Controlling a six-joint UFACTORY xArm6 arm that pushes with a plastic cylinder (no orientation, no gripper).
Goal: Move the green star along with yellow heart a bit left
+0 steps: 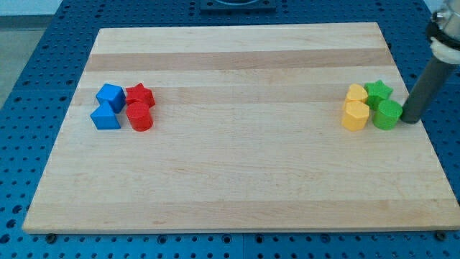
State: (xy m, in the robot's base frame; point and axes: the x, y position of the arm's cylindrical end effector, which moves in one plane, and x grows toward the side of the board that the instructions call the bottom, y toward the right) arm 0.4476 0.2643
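Note:
The green star (378, 91) sits near the board's right edge, at the upper right of a tight cluster. A yellow block (356, 93) touches it on the left; another yellow block (354, 115) lies just below; which of the two is the heart I cannot tell. A green round block (388, 114) lies below the star. My tip (410, 119) rests on the board just right of the green round block, below and right of the star.
At the view's left a second cluster holds a blue cube (110, 96), a blue triangular block (105, 116), a red star (139, 94) and a red cylinder (139, 116). The wooden board (237, 165) lies on a blue pegboard table.

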